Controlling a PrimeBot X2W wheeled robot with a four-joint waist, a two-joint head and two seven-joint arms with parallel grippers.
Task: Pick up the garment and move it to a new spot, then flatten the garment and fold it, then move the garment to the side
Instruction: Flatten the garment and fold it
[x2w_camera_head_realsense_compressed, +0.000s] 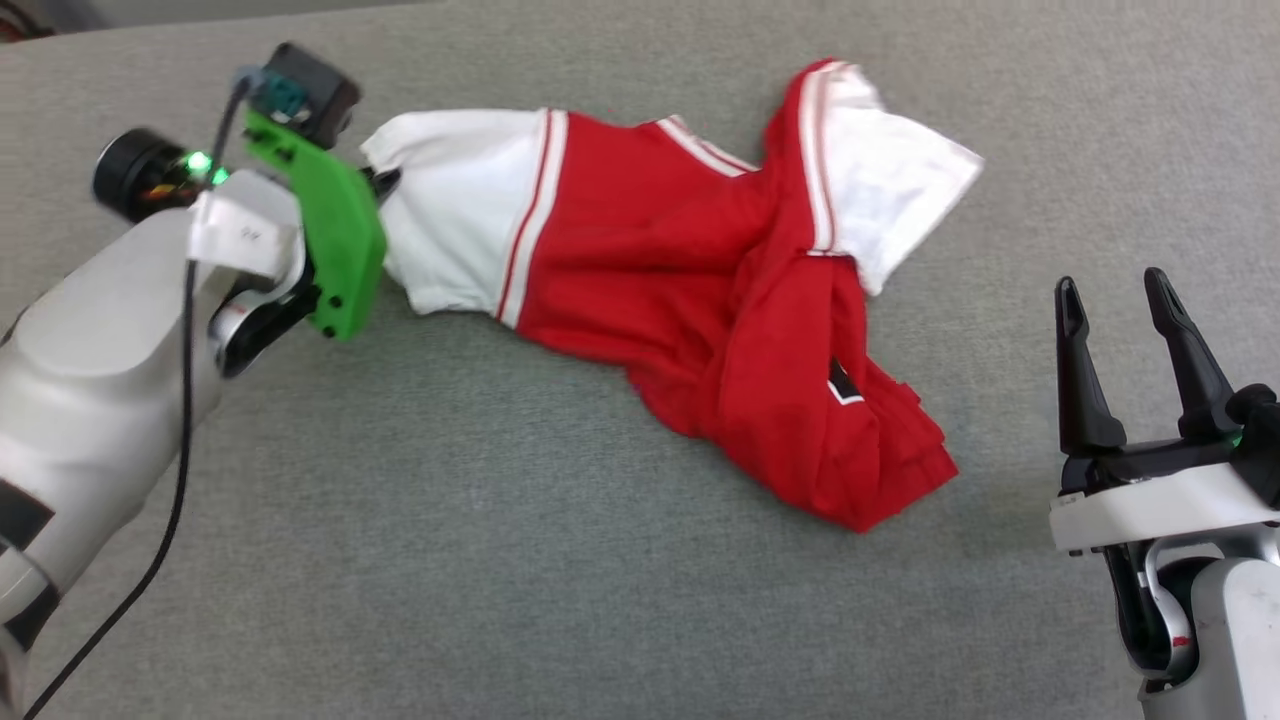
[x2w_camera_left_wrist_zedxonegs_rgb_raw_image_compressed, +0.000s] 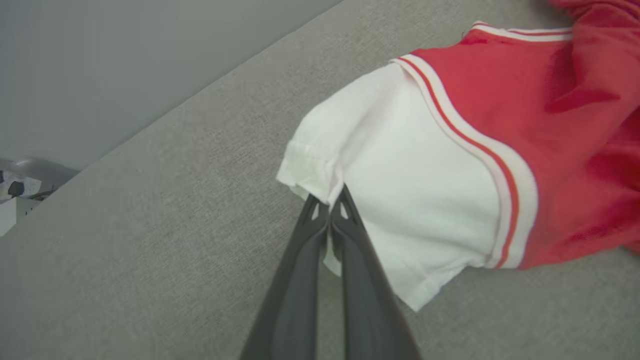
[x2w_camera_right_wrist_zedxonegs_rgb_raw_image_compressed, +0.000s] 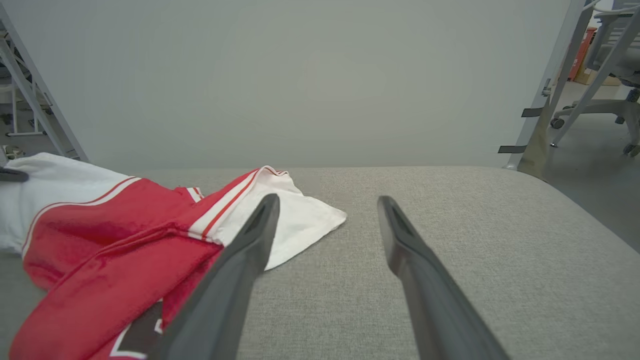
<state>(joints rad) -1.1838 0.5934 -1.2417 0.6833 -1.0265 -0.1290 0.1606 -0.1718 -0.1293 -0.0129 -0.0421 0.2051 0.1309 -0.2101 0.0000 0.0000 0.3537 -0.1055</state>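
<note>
The garment is a red T-shirt with white sleeves and striped trim, lying crumpled across the grey padded table. My left gripper is shut on the hem of the garment's white left sleeve; in the head view its fingertips show past the green wrist mount at that sleeve's edge. My right gripper stands open to the right of the garment, apart from it. In the right wrist view the white corner of the right sleeve and bare table show between the right gripper's fingers, and the rest of the garment lies to its left.
The table's far edge runs close behind the left sleeve, with a grey wall beyond. Past the table's right end stand a metal frame and an office chair base on the floor.
</note>
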